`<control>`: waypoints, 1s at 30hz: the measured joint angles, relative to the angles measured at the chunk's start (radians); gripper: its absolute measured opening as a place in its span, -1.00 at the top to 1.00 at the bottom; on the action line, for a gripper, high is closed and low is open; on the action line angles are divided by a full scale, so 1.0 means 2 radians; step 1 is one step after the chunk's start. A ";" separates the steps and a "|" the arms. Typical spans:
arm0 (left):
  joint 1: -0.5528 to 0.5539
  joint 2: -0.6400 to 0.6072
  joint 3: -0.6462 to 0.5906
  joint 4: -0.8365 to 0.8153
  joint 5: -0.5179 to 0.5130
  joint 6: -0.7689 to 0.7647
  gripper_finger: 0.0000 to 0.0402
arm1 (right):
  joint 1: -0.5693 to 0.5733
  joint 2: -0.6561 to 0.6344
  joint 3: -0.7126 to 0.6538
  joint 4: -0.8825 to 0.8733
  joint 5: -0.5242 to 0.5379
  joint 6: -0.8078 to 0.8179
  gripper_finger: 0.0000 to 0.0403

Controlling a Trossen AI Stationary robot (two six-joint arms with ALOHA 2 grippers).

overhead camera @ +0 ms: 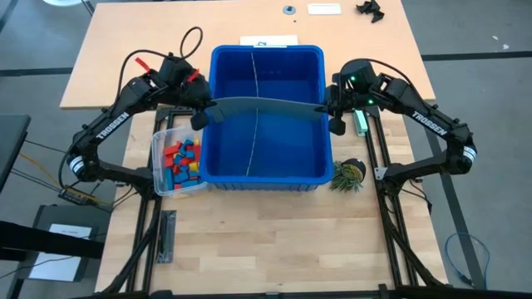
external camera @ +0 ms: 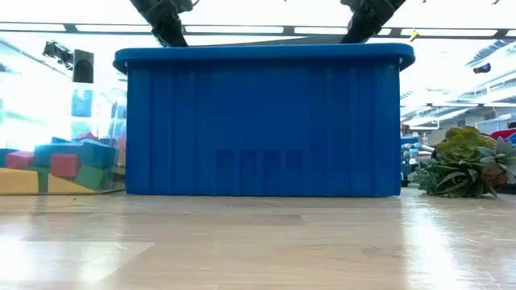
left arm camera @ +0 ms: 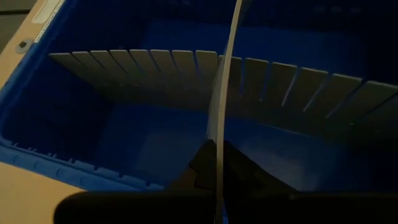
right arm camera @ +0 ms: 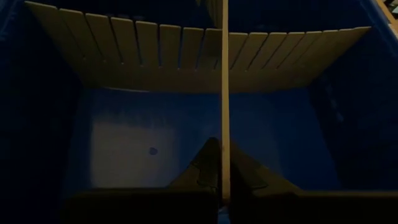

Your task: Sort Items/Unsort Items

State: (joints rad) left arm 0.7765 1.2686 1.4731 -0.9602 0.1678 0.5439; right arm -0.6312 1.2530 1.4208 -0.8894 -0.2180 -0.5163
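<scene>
We find the items (overhead camera: 181,160), small red, blue, yellow and green toy blocks, heaped in a clear tub (overhead camera: 160,139) on the surface (overhead camera: 274,241), just beside the left wall of the blue bin (overhead camera: 266,52). In the low view they show as a jumbled pile through the tub wall.

In our judgement these blocks are light, rigid and smooth-faced. A pinch across two flat opposite faces of a brick should hold; the wedges offer a sloped face that may slip, so their parallel sides are the better purchase. None looks fragile.

Neither set of jaws is at the items. The left gripper (overhead camera: 202,115) is at the bin's left rim, its jaws pressed together on one end of a grey slotted divider (overhead camera: 264,108) that spans the bin crosswise. The right gripper (overhead camera: 332,110) is at the right rim, its jaws pinching the other end. A second divider (overhead camera: 254,100) runs lengthwise inside the bin. The blocks lie near the left gripper, below and outside the bin, well apart from the right.
</scene>
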 joint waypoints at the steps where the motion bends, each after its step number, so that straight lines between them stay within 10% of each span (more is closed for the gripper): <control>1: 0.000 0.000 -0.001 0.000 -0.003 0.005 0.92 | 0.000 0.001 0.000 -0.001 -0.001 0.000 0.97; 30: 0.001 0.007 -0.002 -0.031 0.040 0.089 0.92 | 0.011 0.003 -0.001 -0.037 -0.021 -0.008 0.97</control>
State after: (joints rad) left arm 0.7788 1.2823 1.4681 -1.0221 0.2485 0.7219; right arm -0.6083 1.2582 1.4181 -0.9642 -0.2591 -0.5327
